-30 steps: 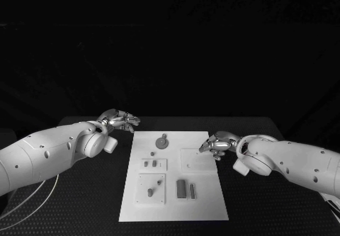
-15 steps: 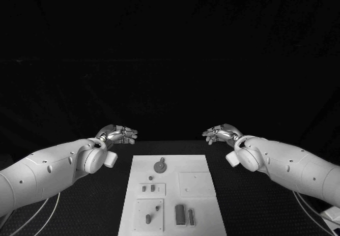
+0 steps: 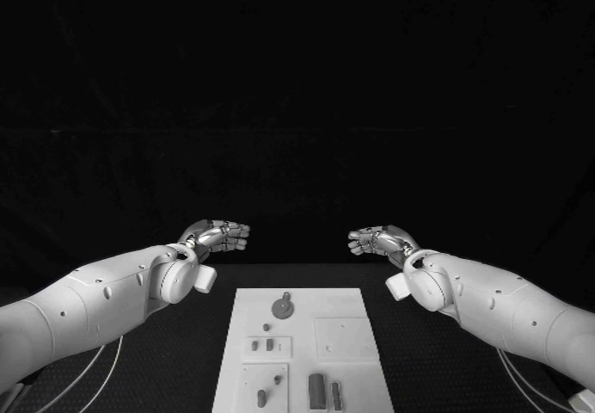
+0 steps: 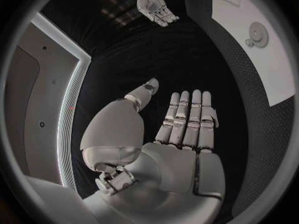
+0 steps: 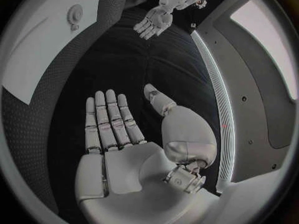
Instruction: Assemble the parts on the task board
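head view: the tabletop point(image 3: 174, 344) carries the white board point(image 3: 302, 344) in the middle, rigid and flat. left hand point(image 3: 218, 237) and right hand point(image 3: 379, 240) hang beyond its far end, both empty, fingers straight and close together. the parts point(image 3: 284, 305) on the board look small, light and hard, likely slippery; pinch them by their sides.
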Tool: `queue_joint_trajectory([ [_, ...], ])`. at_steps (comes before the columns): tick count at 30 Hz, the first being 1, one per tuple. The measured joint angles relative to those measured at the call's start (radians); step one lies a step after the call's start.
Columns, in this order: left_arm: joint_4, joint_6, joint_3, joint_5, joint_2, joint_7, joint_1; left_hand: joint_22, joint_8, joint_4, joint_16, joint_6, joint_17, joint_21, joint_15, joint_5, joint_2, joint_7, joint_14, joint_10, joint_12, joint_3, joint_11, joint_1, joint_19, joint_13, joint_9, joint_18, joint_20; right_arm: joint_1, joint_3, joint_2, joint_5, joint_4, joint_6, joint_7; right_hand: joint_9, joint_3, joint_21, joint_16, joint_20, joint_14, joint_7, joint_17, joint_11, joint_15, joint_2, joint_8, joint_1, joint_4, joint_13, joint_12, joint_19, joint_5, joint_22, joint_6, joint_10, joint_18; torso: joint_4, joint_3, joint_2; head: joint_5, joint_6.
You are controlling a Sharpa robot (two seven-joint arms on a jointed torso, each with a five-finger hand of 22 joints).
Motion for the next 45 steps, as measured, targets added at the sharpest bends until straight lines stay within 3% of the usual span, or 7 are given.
queue_joint_trajectory([
  [3, -0.003, 0.006, 0.000, 0.006, -0.001, 0.004, 0.000, -0.016, 0.000, 0.001, -0.008, 0.000, -0.001, 0.000, 0.000, 0.000, 0.001, 0.000, -0.007, 0.000, 0.000, -0.003, 0.000, -0.001, 0.000, -0.004, 0.002, 0.000, 0.000, 0.000, 0.000, -0.004, 0.008, 0.001, 0.006, 0.005, -0.003, -0.013, -0.012, -0.018, 0.004, 0.007, 0.000, -0.011, 0.002, 0.003, 0.005, 0.004, 0.005, 0.007, -0.033, -0.027, 0.004, 0.000, -0.010, 0.000, 0.020, 0.000, -0.0006, 0.0023, -0.004, 0.004, 0.000],
  [5, -0.004, 0.007, 0.000, 0.007, -0.001, 0.004, 0.000, -0.136, -0.036, 0.023, -0.069, -0.104, -0.042, -0.009, -0.018, -0.011, 0.010, -0.017, -0.102, -0.126, -0.005, -0.072, -0.017, -0.053, -0.099, -0.019, -0.056, 0.000, -0.005, 0.001, 0.000, -0.005, 0.009, 0.001, 0.006, 0.006, -0.088, -0.092, -0.052, -0.086, -0.018, -0.076, -0.023, -0.066, -0.020, -0.020, 0.013, -0.016, -0.095, 0.040, -0.077, -0.065, -0.051, -0.003, -0.055, -0.107, -0.090, -0.002, -0.0006, 0.0032, -0.005, 0.004, -0.002],
  [9, 0.013, 0.001, 0.004, 0.006, -0.008, 0.003, -0.007, -0.509, -0.153, 0.098, -0.263, -0.427, -0.171, -0.038, -0.080, -0.035, 0.051, -0.074, -0.393, -0.526, -0.036, -0.285, -0.068, -0.500, -0.403, -0.065, -0.250, 0.000, -0.032, -0.002, 0.000, -0.012, 0.010, 0.019, 0.000, 0.004, -0.352, -0.336, -0.165, -0.294, -0.097, -0.374, -0.101, -0.235, -0.092, -0.098, 0.016, -0.098, -0.453, 0.151, -0.189, -0.170, -0.263, -0.024, -0.392, -0.432, -0.474, -0.055, -0.0002, 0.0035, -0.007, 0.004, -0.006],
  [17, 0.159, -0.070, 0.034, 0.014, -0.046, 0.022, -0.058, -0.796, -0.242, 0.156, -0.410, -0.673, -0.270, -0.054, -0.129, -0.053, 0.080, -0.118, -0.615, -0.832, -0.054, -0.446, -0.107, -0.887, -0.634, -0.099, -0.398, 0.000, -0.053, -0.025, 0.007, -0.066, 0.034, 0.163, -0.065, 0.012, -0.555, -0.521, -0.251, -0.452, -0.157, -0.601, -0.162, -0.365, -0.146, -0.156, 0.018, -0.160, -0.723, 0.236, -0.274, -0.249, -0.426, -0.035, -0.906, -0.679, -0.768, -0.077, 0.0074, 0.0121, -0.033, -0.002, -0.054],
  [31, 0.574, -0.436, 0.114, 0.067, -0.153, 0.166, -0.201, -0.897, -0.271, 0.175, -0.459, -0.756, -0.305, -0.062, -0.145, -0.058, 0.091, -0.134, -0.691, -0.936, -0.059, -0.500, -0.121, -1.020, -0.715, -0.110, -0.449, 0.001, -0.061, -0.097, 0.026, -0.235, 0.173, 0.627, -0.408, 0.099, -0.627, -0.583, -0.278, -0.505, -0.179, -0.678, -0.184, -0.409, -0.166, -0.177, 0.019, -0.178, -0.815, 0.266, -0.303, -0.275, -0.479, -0.039, -1.091, -0.763, -0.869, -0.092, 0.0133, 0.0191, -0.054, -0.005, -0.078],
  [36, 0.635, -0.533, 0.124, 0.083, -0.168, 0.206, -0.221, -0.897, -0.271, 0.175, -0.459, -0.756, -0.305, -0.062, -0.145, -0.058, 0.091, -0.134, -0.691, -0.936, -0.059, -0.500, -0.121, -1.020, -0.715, -0.111, -0.450, 0.000, -0.061, -0.114, 0.030, -0.275, 0.223, 0.740, -0.528, 0.132, -0.627, -0.583, -0.278, -0.505, -0.179, -0.678, -0.184, -0.410, -0.166, -0.177, 0.019, -0.178, -0.815, 0.266, -0.303, -0.275, -0.479, -0.039, -1.093, -0.763, -0.869, -0.092, 0.0135, 0.0193, -0.055, -0.005, -0.078],
  [45, 0.648, -0.603, 0.126, 0.099, -0.172, 0.239, -0.225, -0.897, -0.271, 0.175, -0.459, -0.756, -0.305, -0.062, -0.145, -0.058, 0.091, -0.134, -0.691, -0.936, -0.059, -0.500, -0.121, -1.020, -0.715, -0.111, -0.450, 0.000, -0.061, -0.124, 0.033, -0.299, 0.277, 0.810, -0.651, 0.170, -0.627, -0.583, -0.278, -0.505, -0.179, -0.678, -0.184, -0.411, -0.166, -0.177, 0.019, -0.178, -0.815, 0.266, -0.303, -0.274, -0.479, -0.039, -1.093, -0.763, -0.869, -0.092, 0.0135, 0.0194, -0.055, -0.005, -0.078],
])
